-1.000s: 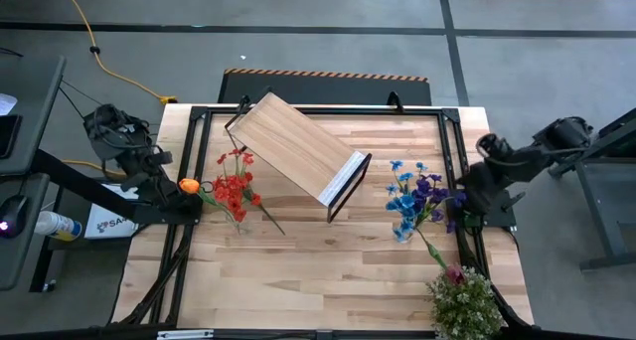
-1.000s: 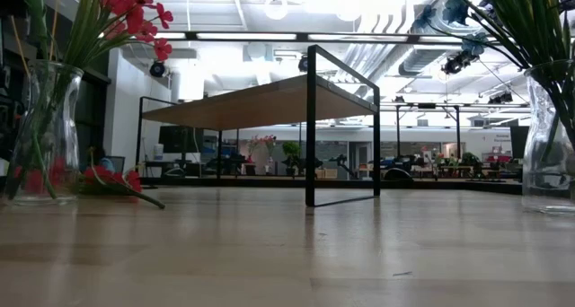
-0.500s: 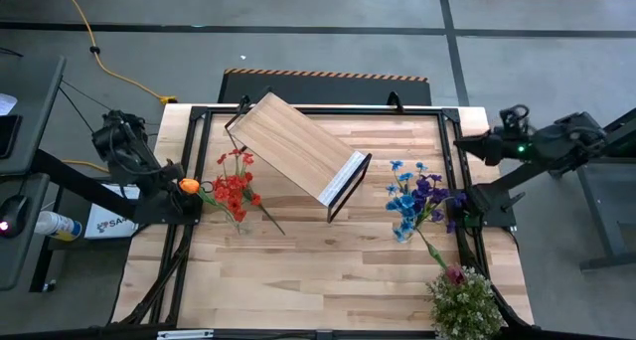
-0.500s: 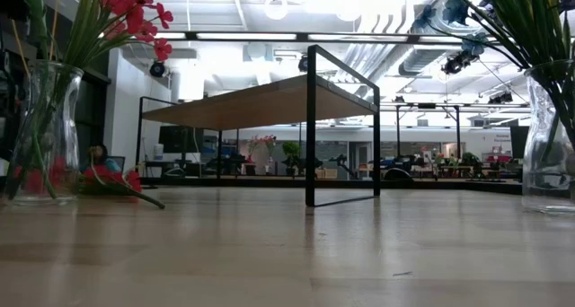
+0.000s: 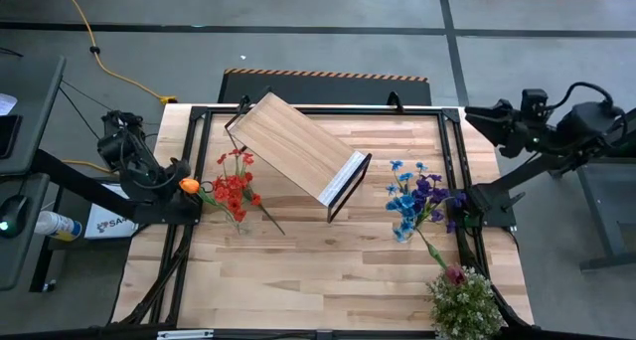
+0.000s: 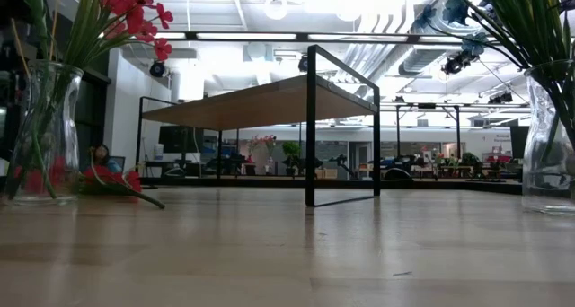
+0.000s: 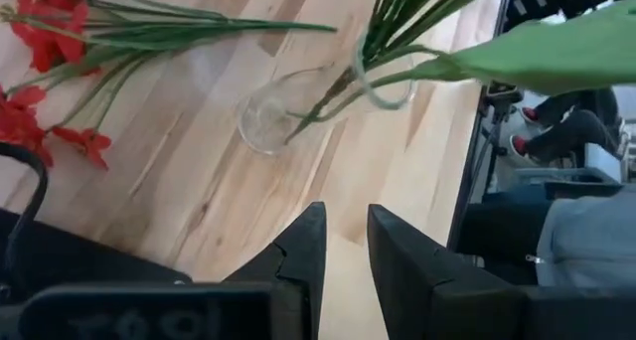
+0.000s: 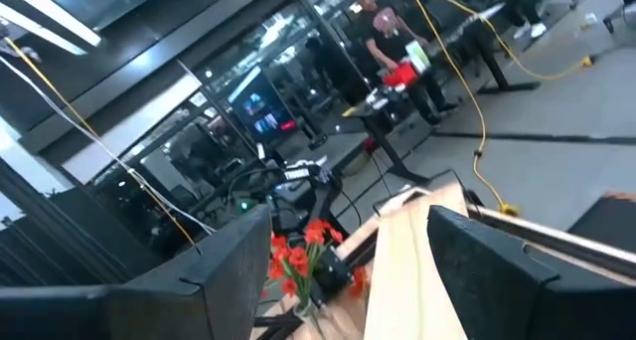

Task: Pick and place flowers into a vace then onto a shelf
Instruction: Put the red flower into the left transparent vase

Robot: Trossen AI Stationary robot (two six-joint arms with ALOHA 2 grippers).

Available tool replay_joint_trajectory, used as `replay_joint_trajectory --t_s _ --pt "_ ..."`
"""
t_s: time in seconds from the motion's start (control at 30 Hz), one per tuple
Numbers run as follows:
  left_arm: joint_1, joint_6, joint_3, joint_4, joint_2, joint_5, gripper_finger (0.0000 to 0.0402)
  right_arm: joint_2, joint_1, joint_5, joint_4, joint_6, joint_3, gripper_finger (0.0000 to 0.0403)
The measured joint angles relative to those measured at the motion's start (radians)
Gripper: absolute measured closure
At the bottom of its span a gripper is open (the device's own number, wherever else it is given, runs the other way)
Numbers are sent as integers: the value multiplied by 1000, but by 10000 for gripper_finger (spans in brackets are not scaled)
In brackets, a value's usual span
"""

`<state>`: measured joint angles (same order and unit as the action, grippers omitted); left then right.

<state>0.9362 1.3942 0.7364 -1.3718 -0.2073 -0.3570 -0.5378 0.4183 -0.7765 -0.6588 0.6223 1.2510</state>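
Note:
A clear vase [image 7: 298, 106] at the table's left holds red sprays [image 5: 234, 186]. An orange tulip [image 5: 189, 185] leans out of the vase toward the left edge, and one red spray [image 6: 112, 178] lies on the table beside it. My left gripper [image 7: 346, 226] hovers beside the tulip, tilted down toward the vase, its fingers a narrow gap apart with nothing between. A second vase [image 6: 548, 136] at the right holds blue and purple blooms [image 5: 417, 201]. A dark pink rose [image 5: 454, 273] lies near the front right. The shelf [image 5: 298, 149] stands at the middle far side. My right gripper [image 8: 348, 270] is raised at the far right, open and empty.
A bushy green plant [image 5: 465, 305] sits at the near right corner. A black metal frame [image 5: 194, 116] runs round the tabletop's edges. Bare wood [image 5: 328, 270] lies between the two vases and the near edge. A person [image 8: 383, 37] stands in the room beyond the table.
My right gripper has risen above the table's right edge and tipped from pointing down to pointing level toward the left, still open. My left gripper has sunk a little and tilted down toward the vase of red sprays. The flowers have not moved.

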Motion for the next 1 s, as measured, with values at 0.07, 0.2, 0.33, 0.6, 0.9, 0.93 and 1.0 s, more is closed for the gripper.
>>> replay_joint_trajectory --t_s 0.07,0.2,0.33,0.6,0.9,0.93,1.0 --pt "0 29 0 -10 0 -1 297 -7 0 -1 26 -25 0 142" --pt "0 194 0 -41 -8 31 312 -21 0 0 41 -46 0 142" --pt "0 319 0 -33 -7 36 325 -40 0 0 43 -46 -1 142" --pt "0 489 4 -70 -7 -36 331 -77 0 0 72 -47 -2 142" --pt "0 651 23 -142 -6 295 346 -106 0 9 229 -169 -2 142" --pt "0 689 23 -150 -6 323 348 -107 0 8 239 -182 -2 142" --pt "0 763 23 -151 -6 337 350 -107 0 8 250 -204 -2 142"
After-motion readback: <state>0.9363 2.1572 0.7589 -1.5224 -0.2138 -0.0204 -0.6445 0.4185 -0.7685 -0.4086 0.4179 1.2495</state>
